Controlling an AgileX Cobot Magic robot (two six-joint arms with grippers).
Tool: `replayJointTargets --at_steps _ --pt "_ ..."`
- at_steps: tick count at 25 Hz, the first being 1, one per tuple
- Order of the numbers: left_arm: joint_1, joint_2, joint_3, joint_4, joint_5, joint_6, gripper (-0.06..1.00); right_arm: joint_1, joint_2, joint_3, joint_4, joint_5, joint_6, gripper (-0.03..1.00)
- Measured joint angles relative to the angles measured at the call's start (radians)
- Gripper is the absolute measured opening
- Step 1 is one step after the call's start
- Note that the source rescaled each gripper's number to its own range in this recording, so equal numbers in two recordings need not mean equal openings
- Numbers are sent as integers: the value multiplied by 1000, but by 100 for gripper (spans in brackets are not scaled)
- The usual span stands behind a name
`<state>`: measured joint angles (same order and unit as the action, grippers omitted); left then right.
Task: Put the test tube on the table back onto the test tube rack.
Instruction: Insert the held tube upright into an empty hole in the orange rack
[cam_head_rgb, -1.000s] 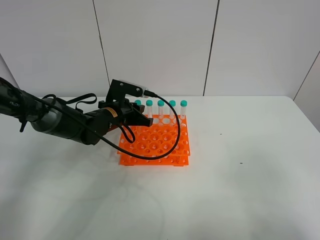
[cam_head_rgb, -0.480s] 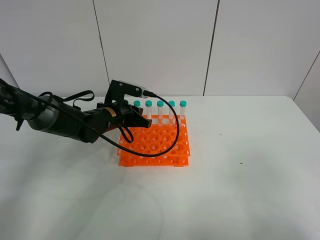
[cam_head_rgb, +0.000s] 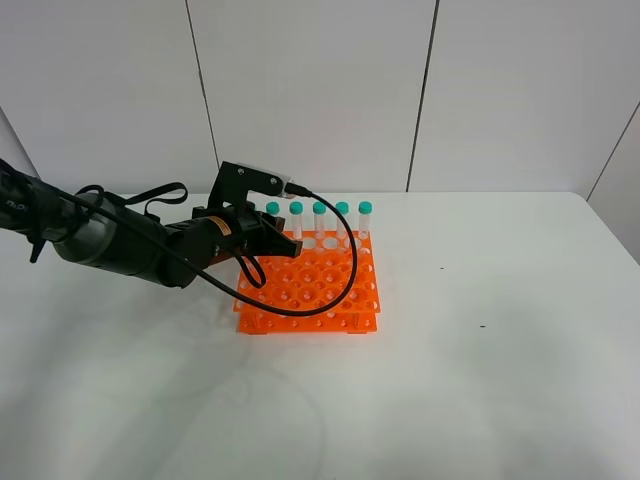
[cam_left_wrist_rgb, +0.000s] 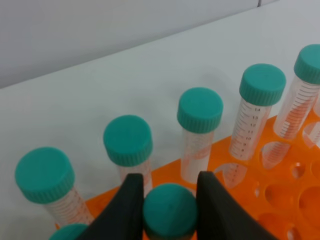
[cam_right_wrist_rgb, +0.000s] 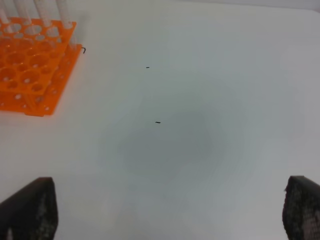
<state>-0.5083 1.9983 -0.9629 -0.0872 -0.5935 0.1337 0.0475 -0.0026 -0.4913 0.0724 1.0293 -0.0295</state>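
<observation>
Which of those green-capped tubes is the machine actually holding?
The test tube pinched between the left end effector's black fingers, in front of the back row; the others stand free in the rack.

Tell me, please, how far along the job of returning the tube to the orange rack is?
Done: the slim clear test tube with a teal screw cap is off the white table. In hand: the left gripper is shut on its cap, over the bright orange plastic rack, beside the back row of standing tubes. Left: seating it in a hole and releasing, if not yet seated. The right gripper is open, away from the rack.
</observation>
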Motion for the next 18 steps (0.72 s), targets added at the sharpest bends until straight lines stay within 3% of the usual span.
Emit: replayJointTargets --at_steps 18 --pt "0 -6 6 0 -7 11 3 0 0 0 0 0 0 100"
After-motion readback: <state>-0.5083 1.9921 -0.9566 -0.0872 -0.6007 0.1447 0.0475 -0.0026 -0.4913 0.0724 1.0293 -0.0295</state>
